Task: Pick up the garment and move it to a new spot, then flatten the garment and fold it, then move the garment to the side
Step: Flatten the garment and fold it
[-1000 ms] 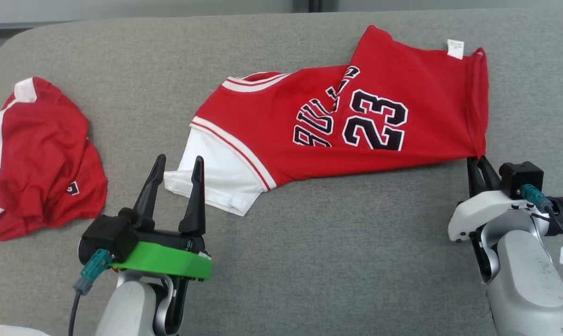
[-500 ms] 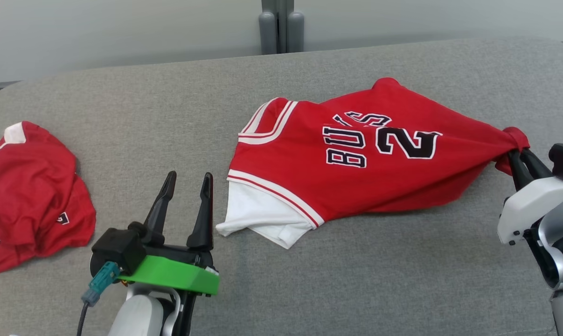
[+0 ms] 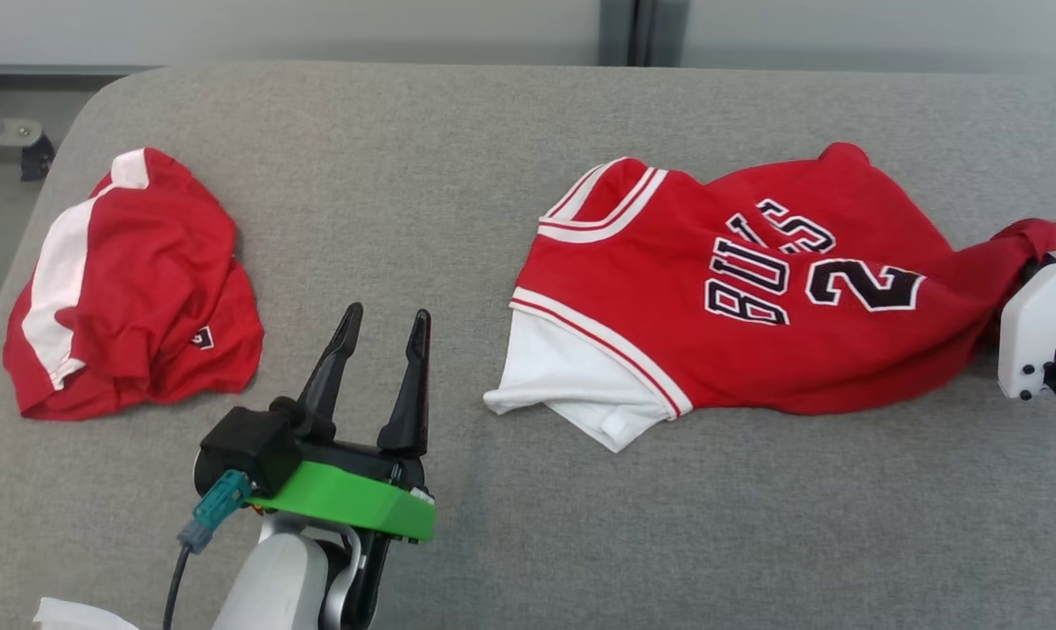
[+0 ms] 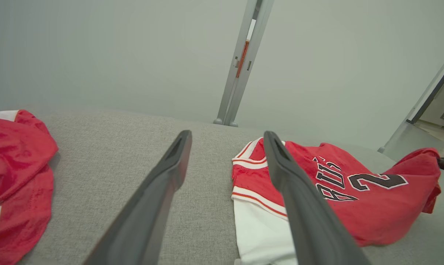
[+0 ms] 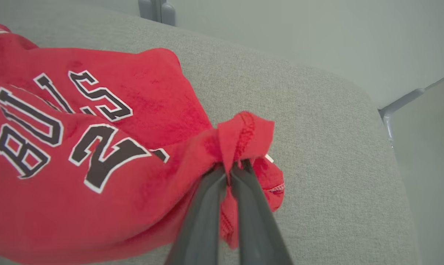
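Garment (image 3: 755,324): a red jersey with white trim and a white sleeve section. It lies on the grey padded surface (image 3: 423,157), right of centre in the head view. Most of its body rests on the padding. It isn't flat: a fold runs through the chest lettering and hides part of the letters and the number.

Grip point: one red hem corner at the garment's right end is bunched into a knot-like wad. The right gripper (image 5: 232,167) holds this wad, its two fingers pressed together on the cloth. The head view crops this end, so the wad appears to be raised slightly off the padding, but that cannot be confirmed.

Free arm: the left gripper (image 3: 387,311) hovers over the padding near the white sleeve, apart from it. Its fingers are spread wide and hold nothing.

Other item: a second red-and-white garment (image 3: 134,289) lies crumpled at the far left, well apart from the jersey.

Task status, as judged:
1. Pick up and relocate: in hand. The corner is gripped, but the body is not lifted.
2. Flatten: not done.
3. Fold: not done.
4. Move to the side: not done.
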